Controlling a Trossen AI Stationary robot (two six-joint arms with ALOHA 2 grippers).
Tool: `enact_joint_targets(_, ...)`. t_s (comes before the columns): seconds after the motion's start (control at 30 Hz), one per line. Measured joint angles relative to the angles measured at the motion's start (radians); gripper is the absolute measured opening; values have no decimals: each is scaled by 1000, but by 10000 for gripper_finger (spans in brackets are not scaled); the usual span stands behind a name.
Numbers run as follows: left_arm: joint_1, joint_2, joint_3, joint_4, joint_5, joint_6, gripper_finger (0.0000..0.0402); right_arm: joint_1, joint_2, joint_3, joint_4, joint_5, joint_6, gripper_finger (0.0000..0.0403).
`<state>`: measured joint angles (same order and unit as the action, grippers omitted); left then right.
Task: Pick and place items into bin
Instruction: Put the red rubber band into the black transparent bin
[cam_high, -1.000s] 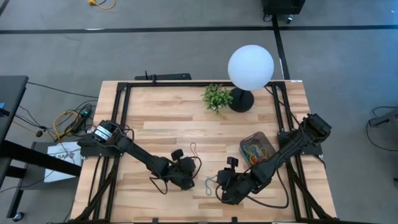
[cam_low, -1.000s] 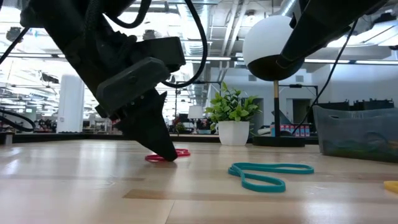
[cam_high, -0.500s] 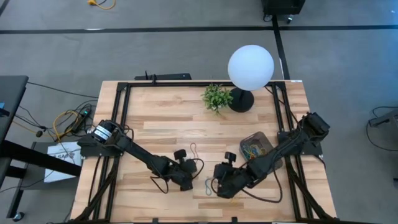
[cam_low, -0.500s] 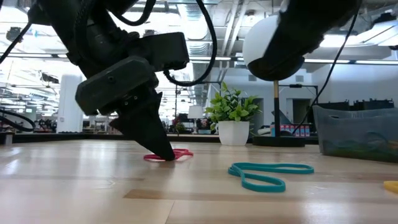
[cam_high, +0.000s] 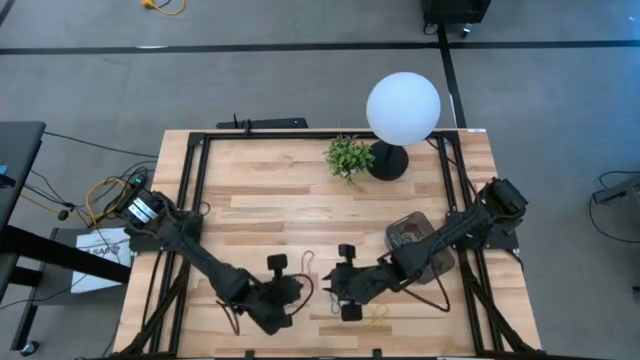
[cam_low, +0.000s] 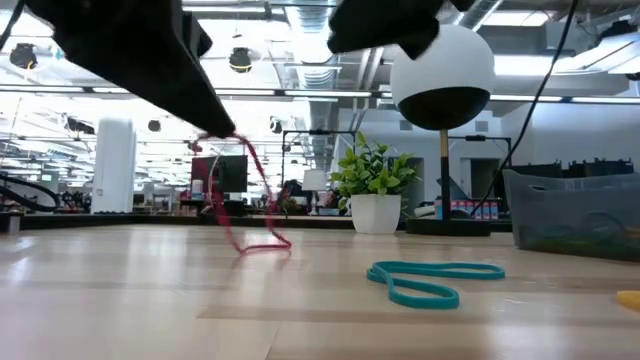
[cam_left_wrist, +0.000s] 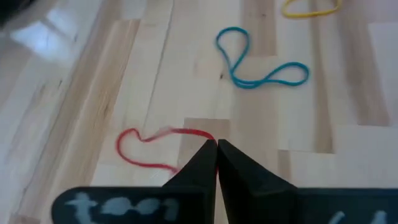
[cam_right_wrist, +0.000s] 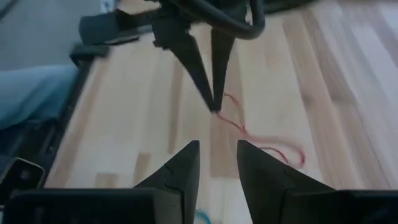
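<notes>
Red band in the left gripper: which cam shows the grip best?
Left wrist view: the left gripper is shut on the red band, pinch point plain. Low view shows the band hanging from the fingertips, its lower end on the table. Right wrist view sees it farther off. High view barely shows it.

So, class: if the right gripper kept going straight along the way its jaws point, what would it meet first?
Probably the red rubber band, hanging from the shut left gripper directly ahead of the right gripper; depth is hard to judge, so it may reach the left gripper's tips first.

pale wood table (cam_high: 270, 190), translucent plastic bin (cam_low: 575, 212)
</notes>
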<state>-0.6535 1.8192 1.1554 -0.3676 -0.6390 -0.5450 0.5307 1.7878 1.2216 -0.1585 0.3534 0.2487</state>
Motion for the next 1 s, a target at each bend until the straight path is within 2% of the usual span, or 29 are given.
enact_joint_targets(0.13,-10,-1,-1,14,-54,12,0,-4,1,-33,109,-12,-100,102)
enact_joint_targets(0.3,-10,-1,5,18,-120,13,0,-46,2,-88,142,-13,-101,102)
enact_joint_targets(0.47,-10,-1,19,20,-142,37,0,-95,2,-118,169,-17,-92,102)
enact_joint_targets(0.63,-10,-2,28,24,-231,67,0,-114,2,-153,263,-81,-92,102)
enact_joint_targets(0.87,-10,-2,28,37,-254,79,0,-114,2,-155,270,-84,-97,102)
enact_joint_targets(1.0,-10,-2,28,128,-263,179,0,-115,2,-155,270,-72,-100,102)
